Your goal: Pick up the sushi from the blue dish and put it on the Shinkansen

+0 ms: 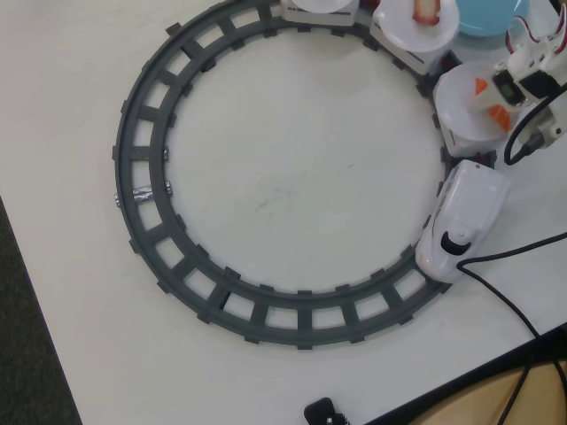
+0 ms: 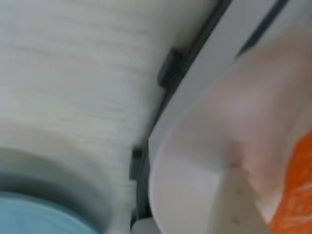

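Note:
In the overhead view my gripper [image 1: 490,102] is at the top right, over the white plate [image 1: 461,99] on the train car just behind the white Shinkansen nose car [image 1: 461,221]. It is shut on an orange salmon sushi [image 1: 498,117], whose ends show on both sides of the finger, right at the plate. The blue dish [image 1: 492,19] lies beyond the track at the top edge. In the wrist view a pale finger [image 2: 236,204] presses beside the orange sushi [image 2: 295,195] over the white plate [image 2: 195,161]. The blue dish [image 2: 34,214] shows at the bottom left.
A grey circular track [image 1: 142,190] fills the table. Another car's plate [image 1: 416,31] at the top carries a reddish sushi [image 1: 426,9]. A black cable [image 1: 505,274] runs past the nose car to the table's front right edge.

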Controlling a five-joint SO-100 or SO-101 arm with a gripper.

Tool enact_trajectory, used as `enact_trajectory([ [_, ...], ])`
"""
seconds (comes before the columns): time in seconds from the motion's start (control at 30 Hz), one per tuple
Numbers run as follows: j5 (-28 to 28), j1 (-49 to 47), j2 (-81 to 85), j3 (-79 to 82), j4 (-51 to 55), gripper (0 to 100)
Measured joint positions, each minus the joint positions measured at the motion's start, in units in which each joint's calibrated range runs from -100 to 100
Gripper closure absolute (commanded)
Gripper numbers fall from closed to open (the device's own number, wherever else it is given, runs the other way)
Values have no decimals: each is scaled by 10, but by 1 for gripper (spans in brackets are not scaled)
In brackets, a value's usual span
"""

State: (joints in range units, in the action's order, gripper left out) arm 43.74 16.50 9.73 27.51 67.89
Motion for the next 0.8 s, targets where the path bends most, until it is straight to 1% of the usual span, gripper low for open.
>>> enact_trajectory([
  [0.17,-2,-19,23,2,44,74],
  [0.23,-4,-21,49,2,52,74],
  [0.33,-33,-19,107,-13,46,74],
  [0.4,-69,-15,152,-39,34,74],
  [0.5,-143,20,228,-60,24,74],
  [0.63,-250,99,313,-50,24,74],
  [0.7,-301,149,353,-14,24,74],
  [0.77,-341,210,389,35,24,74],
  [0.8,-352,246,408,65,24,74],
])
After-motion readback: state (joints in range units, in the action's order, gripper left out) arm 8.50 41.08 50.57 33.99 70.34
